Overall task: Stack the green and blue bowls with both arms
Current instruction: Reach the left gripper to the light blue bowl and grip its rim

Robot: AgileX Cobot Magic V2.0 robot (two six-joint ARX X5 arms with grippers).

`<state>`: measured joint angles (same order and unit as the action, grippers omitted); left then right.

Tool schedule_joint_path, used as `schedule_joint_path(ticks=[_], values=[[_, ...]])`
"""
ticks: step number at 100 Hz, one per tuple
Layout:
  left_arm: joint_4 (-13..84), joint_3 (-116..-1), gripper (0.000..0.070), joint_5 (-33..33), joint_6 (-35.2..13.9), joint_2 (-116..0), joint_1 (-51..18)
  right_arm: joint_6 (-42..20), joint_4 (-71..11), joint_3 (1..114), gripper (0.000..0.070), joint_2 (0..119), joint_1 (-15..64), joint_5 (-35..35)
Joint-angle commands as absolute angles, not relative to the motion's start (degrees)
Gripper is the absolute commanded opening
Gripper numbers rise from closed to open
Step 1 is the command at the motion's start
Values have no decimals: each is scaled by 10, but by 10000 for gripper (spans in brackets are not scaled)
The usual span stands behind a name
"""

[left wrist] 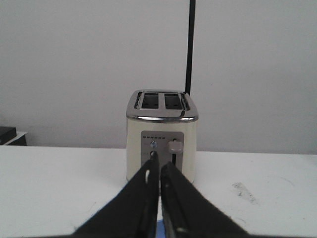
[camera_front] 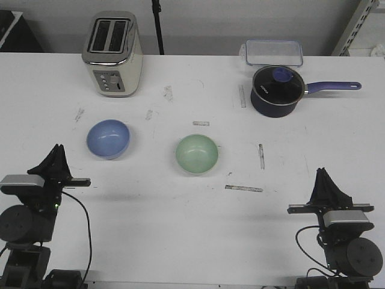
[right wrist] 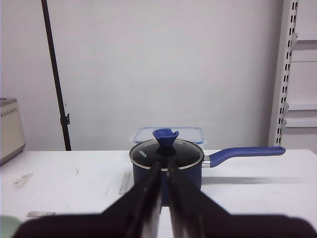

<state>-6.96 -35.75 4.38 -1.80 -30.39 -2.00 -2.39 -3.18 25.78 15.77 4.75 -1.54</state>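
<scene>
- Here, the white table [camera_front: 180, 241] carries everything.
- The cream toaster [camera_front: 112, 54] stands at the far left; the dark saucepan [camera_front: 275, 90] sits far right, before a clear container [camera_front: 274, 52].
- The left gripper [camera_front: 57, 150] and right gripper [camera_front: 322, 174] are at the near corners, fingers pressed narrow, holding nothing.
- The blue bowl [camera_front: 108, 138] lies left of the green bowl [camera_front: 197, 154], apart, both upright.
</scene>
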Motion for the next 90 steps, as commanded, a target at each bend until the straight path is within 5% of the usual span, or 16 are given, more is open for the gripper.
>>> schedule_joint_path(ticks=[1,61,90], values=[[-66,-390,1,57,-11,-337,-19,-29,-26,259,14,157,48,-15],[250,-708,1,72,-12,-677,-18,-29,-26,259,14,157,48,-15],[401,-830,1,16,-87,-796,2,-29,-26,259,14,157,48,-15]])
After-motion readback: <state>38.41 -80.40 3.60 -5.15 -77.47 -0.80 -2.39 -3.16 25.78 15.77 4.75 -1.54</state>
